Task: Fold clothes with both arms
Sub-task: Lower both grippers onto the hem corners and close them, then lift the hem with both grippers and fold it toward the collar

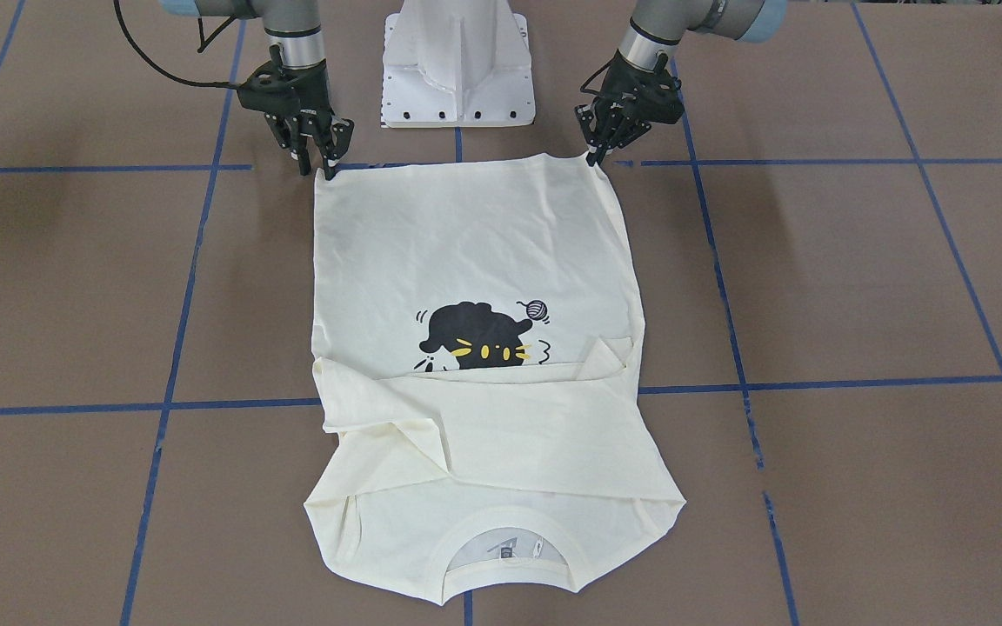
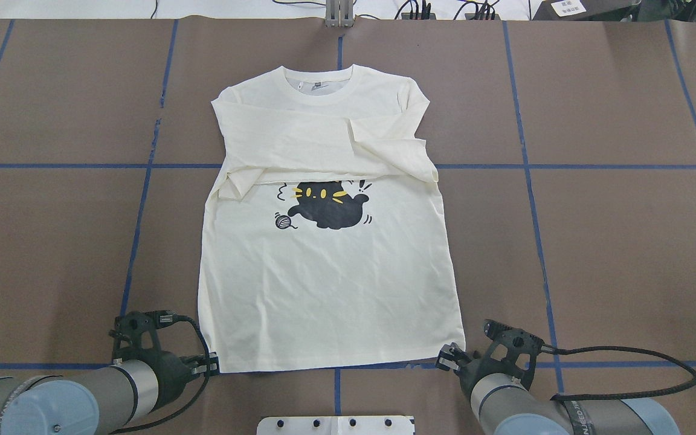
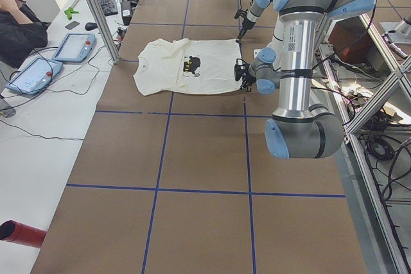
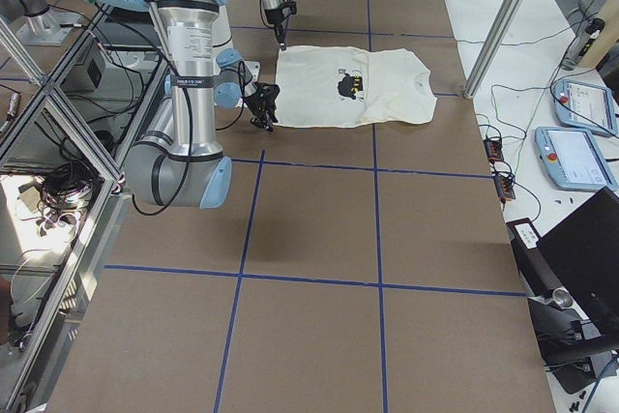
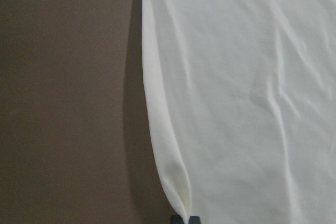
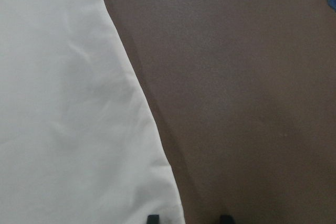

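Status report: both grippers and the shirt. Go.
Left gripper shut on shirt hem corner. Right gripper open, straddling other corner. Sleeves folded across chest. White pedestal base nearby, not touching.

Brown tabletop, blue tape grid. White side bench along far edge: teach pendants, keyboard, loose cables. Operator in black seated there. Aluminium frame post at bench edge. Red cylinder lying at bench's left end. White pedestal base near edge, centre. Even light, soft shadows.

A cream-white cotton shirt with a black cat print lies between the left end effector and the right end effector, which sit at its hem corners.
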### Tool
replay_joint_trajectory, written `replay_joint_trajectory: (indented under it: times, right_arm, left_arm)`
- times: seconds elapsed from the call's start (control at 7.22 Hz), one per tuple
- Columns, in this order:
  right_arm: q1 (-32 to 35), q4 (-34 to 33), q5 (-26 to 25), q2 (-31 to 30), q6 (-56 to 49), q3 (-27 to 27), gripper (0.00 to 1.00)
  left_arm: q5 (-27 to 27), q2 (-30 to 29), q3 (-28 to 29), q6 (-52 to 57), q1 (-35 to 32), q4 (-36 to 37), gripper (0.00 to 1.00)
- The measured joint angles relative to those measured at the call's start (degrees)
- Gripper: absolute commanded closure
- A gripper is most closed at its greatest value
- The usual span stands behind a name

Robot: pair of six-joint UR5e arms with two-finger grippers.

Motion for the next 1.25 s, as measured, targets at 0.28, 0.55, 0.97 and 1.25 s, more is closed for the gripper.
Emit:
replay_joint_trajectory:
  times: [0.28, 0.55, 0.97, 1.25]
  right_arm:
    - [0.67, -0.08, 0.31, -0.04, -0.28, 0.81, 1.00]
    - [0.83, -0.10, 0.44, -0.05, -0.34, 0.95, 1.00]
    - [1.57, -0.41, 0.42, -0.31, -1.03, 3.38, 1.00]
    - [1.31, -6.37, 1.69, -1.80, -2.68, 13.81, 1.00]
  left_arm:
    - [-0.02, -0.09, 0.01, 0.00, 0.08, 0.00, 1.00]
    - [-0.10, -0.12, 0.07, 0.02, 0.10, 0.00, 1.00]
    - [-0.60, -0.44, -1.61, 0.10, -0.09, 0.30, 1.00]
    - [-3.83, 0.04, -12.52, 0.13, -0.67, 7.82, 1.00]
